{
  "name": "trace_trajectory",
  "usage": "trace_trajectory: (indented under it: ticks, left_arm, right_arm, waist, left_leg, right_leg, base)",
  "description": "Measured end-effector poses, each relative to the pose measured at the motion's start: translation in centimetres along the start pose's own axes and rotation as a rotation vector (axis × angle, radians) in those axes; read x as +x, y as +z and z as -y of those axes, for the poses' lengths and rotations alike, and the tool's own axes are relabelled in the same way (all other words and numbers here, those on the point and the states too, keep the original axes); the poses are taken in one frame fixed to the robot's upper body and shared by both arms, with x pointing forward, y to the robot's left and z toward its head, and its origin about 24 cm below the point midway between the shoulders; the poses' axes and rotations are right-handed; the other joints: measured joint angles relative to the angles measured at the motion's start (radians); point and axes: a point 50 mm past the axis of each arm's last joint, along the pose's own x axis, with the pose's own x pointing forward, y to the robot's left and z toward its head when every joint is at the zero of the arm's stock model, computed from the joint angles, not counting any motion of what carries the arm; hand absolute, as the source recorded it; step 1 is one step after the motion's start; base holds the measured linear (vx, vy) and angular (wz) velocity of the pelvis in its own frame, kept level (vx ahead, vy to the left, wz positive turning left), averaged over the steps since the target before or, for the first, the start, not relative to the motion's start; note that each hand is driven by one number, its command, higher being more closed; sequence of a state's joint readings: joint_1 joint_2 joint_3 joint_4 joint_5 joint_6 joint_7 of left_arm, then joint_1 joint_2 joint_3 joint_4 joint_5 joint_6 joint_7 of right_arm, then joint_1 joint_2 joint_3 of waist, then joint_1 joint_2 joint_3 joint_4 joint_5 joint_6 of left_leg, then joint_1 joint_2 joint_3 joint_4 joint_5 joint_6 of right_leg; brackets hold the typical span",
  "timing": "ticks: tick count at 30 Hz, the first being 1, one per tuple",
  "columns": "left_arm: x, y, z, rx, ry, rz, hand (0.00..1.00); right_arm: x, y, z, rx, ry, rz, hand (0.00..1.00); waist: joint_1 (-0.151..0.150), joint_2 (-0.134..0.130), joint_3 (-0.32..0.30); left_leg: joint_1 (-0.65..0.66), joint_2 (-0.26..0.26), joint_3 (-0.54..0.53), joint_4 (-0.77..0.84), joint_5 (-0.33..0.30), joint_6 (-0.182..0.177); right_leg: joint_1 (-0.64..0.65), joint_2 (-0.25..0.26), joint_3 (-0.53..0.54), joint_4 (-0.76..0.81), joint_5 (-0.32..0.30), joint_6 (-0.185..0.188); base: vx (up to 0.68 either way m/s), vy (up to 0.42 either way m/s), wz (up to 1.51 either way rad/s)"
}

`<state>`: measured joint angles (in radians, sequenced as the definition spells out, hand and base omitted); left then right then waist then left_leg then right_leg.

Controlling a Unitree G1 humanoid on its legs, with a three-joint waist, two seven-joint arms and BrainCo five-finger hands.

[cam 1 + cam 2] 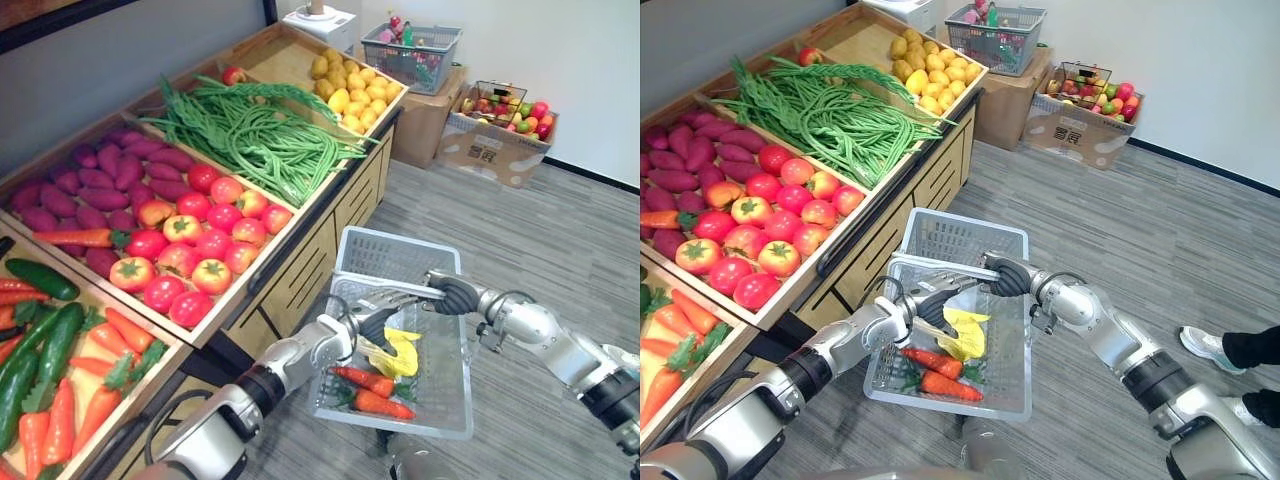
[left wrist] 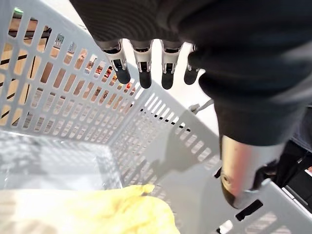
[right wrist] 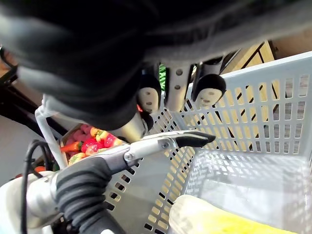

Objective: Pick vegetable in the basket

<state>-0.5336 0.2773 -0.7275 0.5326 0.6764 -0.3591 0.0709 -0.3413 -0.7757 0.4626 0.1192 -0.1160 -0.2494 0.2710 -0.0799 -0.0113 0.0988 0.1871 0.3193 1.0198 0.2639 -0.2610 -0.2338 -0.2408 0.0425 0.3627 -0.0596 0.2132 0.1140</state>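
Left eye view: the basket, a pale grey slotted plastic crate, hangs over the wood-pattern floor just in front of the produce stand. The right hand comes in from the right and sits at the wire handle over the far part of the basket, with its fingers curled round the handle. The left hand reaches in from the lower left and hovers over the basket's interior. Left wrist view: the fingers hang straight and relaxed, the thumb stands apart from them, and the hand is empty. A yellow vegetable lies on the basket floor below the left hand, apart from the fingertips. Two carrots with green tops lie side by side just beside it, toward the near wall. Right wrist view: the yellow vegetable shows at the basket floor, and one straight finger of the left hand crosses in front of the slotted wall. On the stand, compartments hold tomatoes, long green beans, purple sweet potatoes and yellow produce; the nearest compartment holds more carrots and cucumbers. A person's shoe shows on the floor at the right.
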Motion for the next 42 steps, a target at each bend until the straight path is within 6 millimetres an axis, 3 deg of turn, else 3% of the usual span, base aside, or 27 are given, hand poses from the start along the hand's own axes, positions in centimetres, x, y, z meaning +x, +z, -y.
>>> trace_trajectory:
  ticks: [3,8,13,15,16,18,19,24,31,38,42]
  left_arm:
    - [0.5,2.0,-1.0,0.013,0.042,0.089,0.0]
    - [0.5,2.8,-0.8,-0.024,-0.006,0.095,0.0]
    - [-1.0,3.2,-1.2,-0.086,-0.029,0.113,0.0]
    - [-1.8,7.7,-2.4,-0.105,0.012,0.35,0.0]
    - [-2.8,11.6,-2.9,-0.153,0.038,0.557,0.0]
    - [-4.3,15.0,-3.3,-0.243,0.08,0.745,0.0]
    - [-4.8,15.5,-3.5,-0.279,0.101,0.779,0.0]
    - [-5.8,11.9,-3.6,-0.299,0.135,0.607,0.0]
    - [-9.4,7.1,-5.0,-0.37,0.43,0.294,0.0]
    - [-14.5,1.5,-6.8,-0.413,0.856,-0.112,0.0]
    - [-18.0,-2.1,-5.1,-0.504,1.048,-0.418,0.0]
  right_arm:
    - [-0.7,-1.2,-0.2,0.05,-0.052,-0.052,1.0]
    - [-1.5,-2.5,-1.5,0.092,-0.15,-0.119,1.0]
    - [-1.8,-3.4,-3.0,0.173,-0.288,-0.181,1.0]
    - [-3.0,-6.2,-3.2,0.268,-0.405,-0.342,1.0]
    - [-4.2,-8.2,-3.5,0.321,-0.462,-0.466,1.0]
    - [-5.3,-10.0,-4.1,0.382,-0.513,-0.585,1.0]
    - [-6.2,-10.9,-4.5,0.428,-0.566,-0.651,1.0]
    - [-10.8,-13.3,-6.8,0.542,-0.718,-0.872,1.0]
    - [-16.0,-14.4,-15.3,0.798,-0.801,-1.196,1.0]
    - [-19.3,-13.3,-22.3,1.01,-0.724,-1.444,1.0]
    - [-21.2,-12.4,-24.3,1.061,-0.721,-1.53,1.0]
  waist:
    - [0.004,-0.003,0.002]
    - [0.003,-0.009,0.006]
    - [0.009,-0.015,0.009]
    - [0.035,-0.015,0.009]
    - [0.061,-0.015,0.009]
    - [0.071,-0.013,0.008]
    - [0.08,-0.013,0.008]
    - [0.087,-0.014,0.006]
    - [0.108,-0.033,-0.019]
    - [0.11,-0.039,-0.036]
    - [0.106,-0.037,-0.053]
  left_leg:
    - [-0.021,-0.001,-0.037,0.001,0.003,0.005]
    - [-0.053,-0.011,-0.103,-0.002,0.011,0.018]
    - [-0.075,-0.013,-0.169,0.0,0.017,0.031]
    - [-0.09,-0.015,-0.2,-0.001,0.02,0.035]
    - [-0.101,-0.017,-0.221,-0.001,0.022,0.039]
    - [-0.108,-0.018,-0.248,0.0,0.023,0.041]
    - [-0.115,-0.019,-0.268,0.001,0.023,0.041]
    - [-0.171,-0.058,-0.384,-0.013,0.043,0.077]
    - [-0.214,-0.128,-0.558,-0.075,0.096,0.112]
    - [-0.236,-0.19,-0.666,-0.162,0.168,0.132]
    - [-0.237,-0.212,-0.723,-0.198,0.202,0.139]
  right_leg:
    - [0.002,-0.016,-0.031,0.0,-0.004,0.0]
    - [0.01,-0.048,-0.089,0.003,-0.01,0.006]
    - [0.022,-0.071,-0.149,0.025,-0.031,0.008]
    - [0.025,-0.082,-0.177,0.028,-0.036,0.01]
    - [0.028,-0.091,-0.199,0.028,-0.037,0.009]
    - [0.041,-0.1,-0.234,0.028,-0.037,0.009]
    - [0.051,-0.109,-0.26,0.028,-0.037,0.009]
    - [0.074,-0.168,-0.375,0.028,-0.043,0.016]
    - [0.142,-0.227,-0.524,-0.011,-0.048,0.016]
    - [0.159,-0.267,-0.616,-0.02,-0.052,0.022]
    - [0.176,-0.277,-0.669,-0.029,-0.052,0.022]
  base:
    - [-0.09,-0.062,0.38]
    - [-0.07,-0.037,0.36]
    - [-0.05,-0.026,0.38]
    - [-0.03,-0.017,0.46]
    - [0.0,-0.004,0.39]
    - [-0.01,0.001,0.48]
    - [-0.02,0.008,0.53]
    - [-0.06,0.014,0.7]
    - [-0.03,0.003,0.68]
    - [-0.02,0.003,0.46]
    - [-0.01,-0.003,0.34]
